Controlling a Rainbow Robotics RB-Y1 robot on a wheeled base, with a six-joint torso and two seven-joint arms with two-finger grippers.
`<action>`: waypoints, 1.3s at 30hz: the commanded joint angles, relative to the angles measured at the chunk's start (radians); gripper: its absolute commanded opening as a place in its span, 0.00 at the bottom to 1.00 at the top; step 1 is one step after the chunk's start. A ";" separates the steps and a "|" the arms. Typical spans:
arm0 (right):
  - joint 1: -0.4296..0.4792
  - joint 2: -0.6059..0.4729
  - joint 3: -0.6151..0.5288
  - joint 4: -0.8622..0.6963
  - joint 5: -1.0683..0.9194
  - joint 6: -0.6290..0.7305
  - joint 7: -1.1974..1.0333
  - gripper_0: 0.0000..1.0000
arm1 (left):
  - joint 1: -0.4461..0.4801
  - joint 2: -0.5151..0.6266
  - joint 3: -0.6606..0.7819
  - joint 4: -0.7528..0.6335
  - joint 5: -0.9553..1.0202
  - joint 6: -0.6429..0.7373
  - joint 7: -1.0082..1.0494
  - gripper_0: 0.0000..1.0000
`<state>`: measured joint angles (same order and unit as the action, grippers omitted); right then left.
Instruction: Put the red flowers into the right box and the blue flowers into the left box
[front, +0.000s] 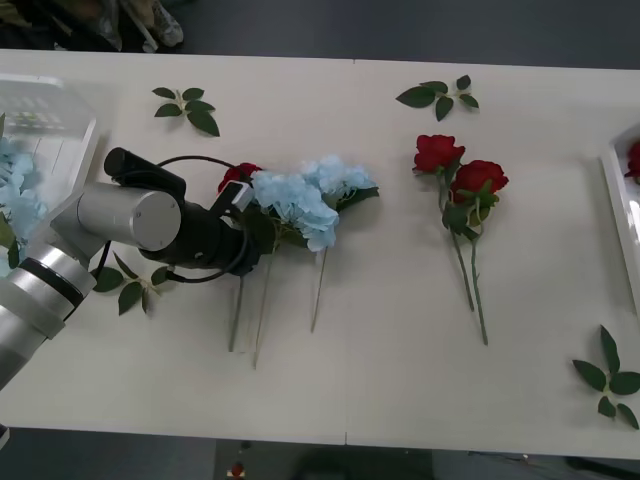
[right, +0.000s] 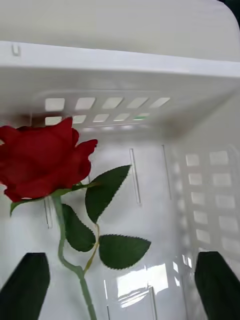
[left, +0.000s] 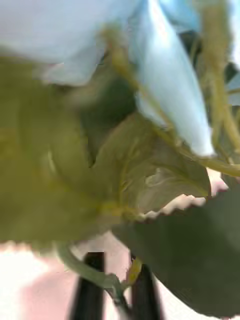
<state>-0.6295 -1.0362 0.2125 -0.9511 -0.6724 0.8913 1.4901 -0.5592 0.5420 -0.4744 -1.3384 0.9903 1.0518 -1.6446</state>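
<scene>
L claw (left: 112, 280), black fingers nearly together on a thin green stem, sits in the pale sky-blue fabric flower cluster (front: 300, 200) at mid-table (front: 400, 380). R claw (right: 120, 285) wide open, empty, over a deep-red artificial rose (right: 40, 160) in the white slotted plastic box (right: 200, 190). Blooms likely light, floppy; grip stems, not petals.

White table (front: 400, 330) — blue flowers (front: 300, 200), red flowers (front: 460, 180), leaf sprigs (front: 188, 108), boxes at edges

On the worktop (front: 400, 380), the blue flowers (front: 300, 200) lie left of centre, two red flowers (front: 460, 180) to their right and one at their left. The left box (front: 50, 120) sits at the far left edge, the right box (front: 620, 210) at the far right. The left claw (front: 240, 215) is at the blue flowers.
</scene>
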 joint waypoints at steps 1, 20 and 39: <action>-0.024 -0.004 -0.027 -0.008 -0.059 0.034 0.070 0.89 | -0.016 0.001 0.005 -0.010 -0.024 -0.004 0.023 0.00; 0.117 0.148 -0.446 -0.551 -0.260 0.633 0.047 0.89 | 0.013 0.335 0.027 -0.219 0.007 0.020 0.034 0.00; 0.272 0.283 -0.386 -0.963 -0.372 0.604 -0.203 0.90 | 0.137 0.325 0.450 -0.533 0.426 -0.092 -0.110 0.00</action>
<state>-0.3396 -0.7812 -0.1547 -1.8611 -1.0353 1.4968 1.3166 -0.4071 0.8958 -0.0643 -1.8496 1.3664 0.9808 -1.6527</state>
